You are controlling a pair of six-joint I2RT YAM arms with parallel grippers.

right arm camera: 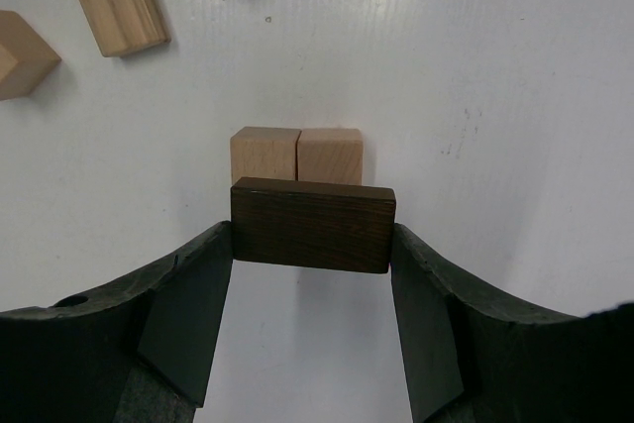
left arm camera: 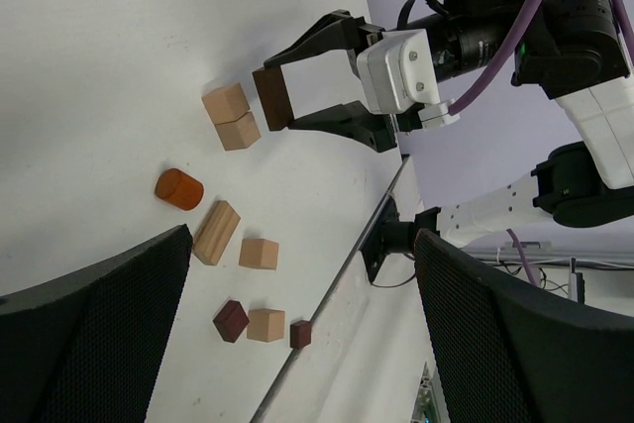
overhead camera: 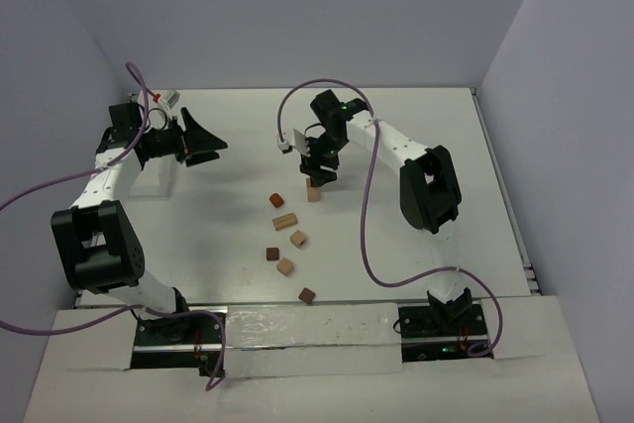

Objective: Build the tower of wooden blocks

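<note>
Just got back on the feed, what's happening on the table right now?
The right end effector grips a dark brown rectangular block and holds it right over two tan cubes sitting side by side, apparently the tower's base; whether it touches them is unclear. The left end effector is open, empty and off to the side. Six other blocks lie loose on the table.

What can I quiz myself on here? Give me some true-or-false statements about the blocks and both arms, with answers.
1. The right arm's jaws hold a dark brown block. True.
2. Two pale cubes sit side by side, touching. True.
3. The left arm's jaws grip a block. False: they stand open and empty.
4. The orange cylinder rests on the pale cubes. False: it lies on the table, apart from them.
</note>
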